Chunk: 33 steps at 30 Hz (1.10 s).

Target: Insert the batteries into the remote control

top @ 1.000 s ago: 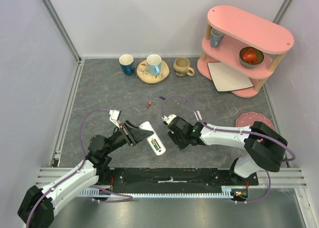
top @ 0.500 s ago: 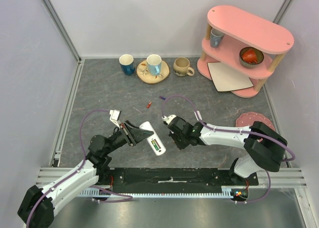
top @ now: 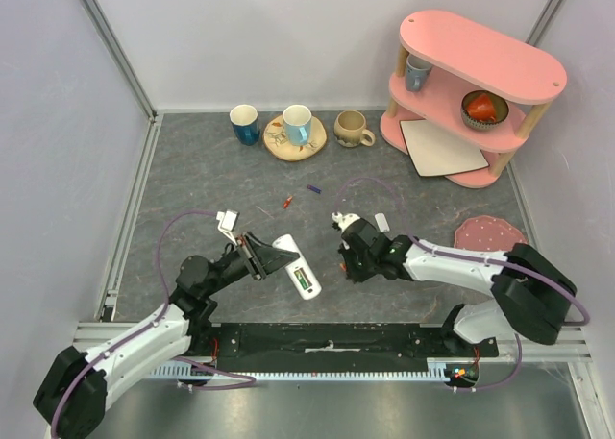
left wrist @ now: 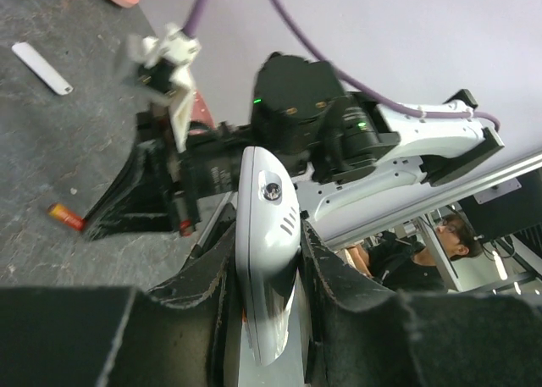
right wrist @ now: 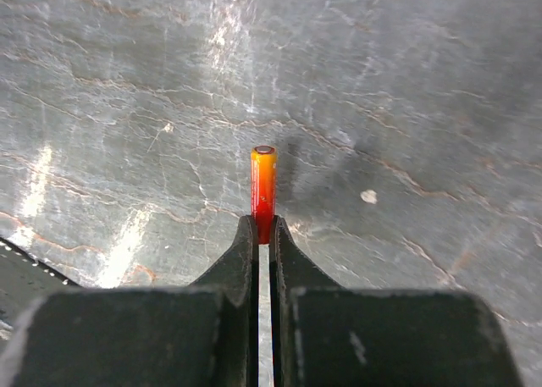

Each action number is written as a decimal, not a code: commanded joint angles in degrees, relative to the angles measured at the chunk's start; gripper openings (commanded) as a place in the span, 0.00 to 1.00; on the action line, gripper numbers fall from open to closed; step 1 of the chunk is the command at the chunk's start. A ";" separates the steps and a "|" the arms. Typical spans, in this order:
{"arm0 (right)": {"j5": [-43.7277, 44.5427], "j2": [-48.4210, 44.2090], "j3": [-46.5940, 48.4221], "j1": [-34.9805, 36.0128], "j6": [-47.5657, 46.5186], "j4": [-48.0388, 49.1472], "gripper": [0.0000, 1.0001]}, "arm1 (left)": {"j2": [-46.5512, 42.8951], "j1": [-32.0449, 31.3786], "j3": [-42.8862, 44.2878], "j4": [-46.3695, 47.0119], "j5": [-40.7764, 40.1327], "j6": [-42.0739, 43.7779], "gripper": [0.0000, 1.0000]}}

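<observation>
So the left gripper (top: 272,256) is clamped on the remote control (top: 299,272), open bay up, with what looks like a green battery (top: 305,284) in it. Just right of the remote, the right gripper (right wrist: 263,234) pinches a red-orange battery (right wrist: 262,179) by its end. Next, I'd guess: swing it over and line it up with the slot. Beyond the remote lie a red battery (top: 286,203), a bluish battery (top: 313,188) and a white strip (top: 382,223), none of them blocking.
</observation>
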 commanded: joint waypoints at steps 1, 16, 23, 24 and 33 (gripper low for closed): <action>2.76 -8.32 1.09 -0.70 1.24 -1.82 0.00 | 3.88 0.23 2.00 6.10 -1.02 2.14 0.02; -3.38 -21.53 12.95 1.58 -2.45 -15.36 0.00 | 29.28 0.23 2.79 35.81 -0.05 -5.94 0.02; -5.32 -21.36 17.61 4.22 -2.80 -20.11 0.00 | 36.59 0.23 3.67 44.70 1.18 -7.88 0.02; -5.41 -20.75 18.49 4.49 -2.80 -20.89 0.00 | 36.76 0.15 4.02 44.97 1.26 -7.88 0.02; -2.51 -22.48 18.50 5.98 -2.71 -21.00 0.00 | 35.89 0.15 4.38 49.36 4.86 -4.73 0.02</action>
